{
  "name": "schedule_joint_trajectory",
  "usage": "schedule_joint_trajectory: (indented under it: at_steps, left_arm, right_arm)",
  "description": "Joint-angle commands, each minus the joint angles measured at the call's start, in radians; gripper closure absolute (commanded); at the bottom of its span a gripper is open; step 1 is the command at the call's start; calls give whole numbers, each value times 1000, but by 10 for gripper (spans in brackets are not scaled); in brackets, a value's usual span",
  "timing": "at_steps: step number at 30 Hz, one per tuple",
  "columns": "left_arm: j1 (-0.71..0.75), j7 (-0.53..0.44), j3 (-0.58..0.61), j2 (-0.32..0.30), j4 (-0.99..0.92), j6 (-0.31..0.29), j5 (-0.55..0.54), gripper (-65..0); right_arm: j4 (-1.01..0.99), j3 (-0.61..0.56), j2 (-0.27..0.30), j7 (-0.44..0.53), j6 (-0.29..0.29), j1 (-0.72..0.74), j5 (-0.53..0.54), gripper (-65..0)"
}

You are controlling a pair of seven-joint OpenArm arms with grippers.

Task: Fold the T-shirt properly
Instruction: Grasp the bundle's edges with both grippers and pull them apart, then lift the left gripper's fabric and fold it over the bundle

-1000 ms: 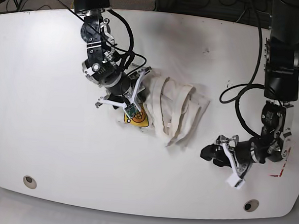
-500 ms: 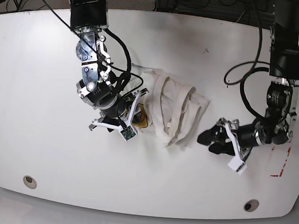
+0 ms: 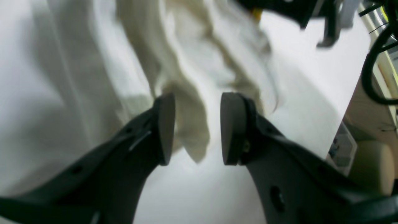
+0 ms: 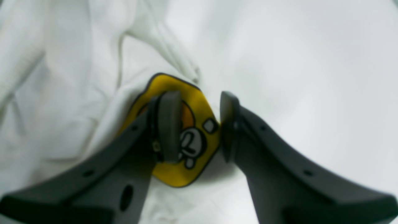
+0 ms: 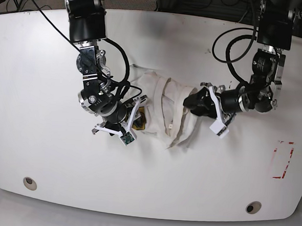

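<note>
Lying crumpled mid-bench: T-shirt (image 5: 171,111), off-white, folds bunched, yellow badge (image 4: 183,130) at its edge. You see right claw (image 4: 196,127) low over badge, jaws parted, one pad on print, other at badge rim, nothing pinched. Left claw (image 3: 196,129) at opposite side, jaws parted astride hanging fold, not clamped. White bench (image 5: 40,85) beneath.

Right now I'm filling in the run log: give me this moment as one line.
T-shirt: crumpled on table | left gripper: open, straddling a fold | right gripper: open over yellow badge
</note>
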Motion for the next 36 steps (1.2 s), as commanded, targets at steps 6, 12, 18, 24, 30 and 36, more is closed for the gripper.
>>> schedule_joint_trajectory:
  at_steps: [6,12,18,24,30,36]
  left_arm:
    - [-9,-17,14,86,-28,-7,176,-214]
    - [-97,-20,38,146,-122,-11,341,-215]
    - [-230,-23,60,169,-240,-13,405,-215]
    - [-368,-59,78,170,-386,-13,406,-215]
    - [-462,-105,139,165,-470,-14,403,-215]
    - [-490,-102,139,164,-469,-14,402,-215]
  right_arm:
    - [-80,5,44,103,23,15,0,-197]
    - [-93,6,78,106,50,-26,-1,-197]
    - [-58,6,88,106,52,-91,-1,-197]
    - [28,6,85,102,44,-181,0,-197]
    - [112,6,65,54,44,-252,0,-195]
    - [203,6,30,-15,44,-269,-7,-195]
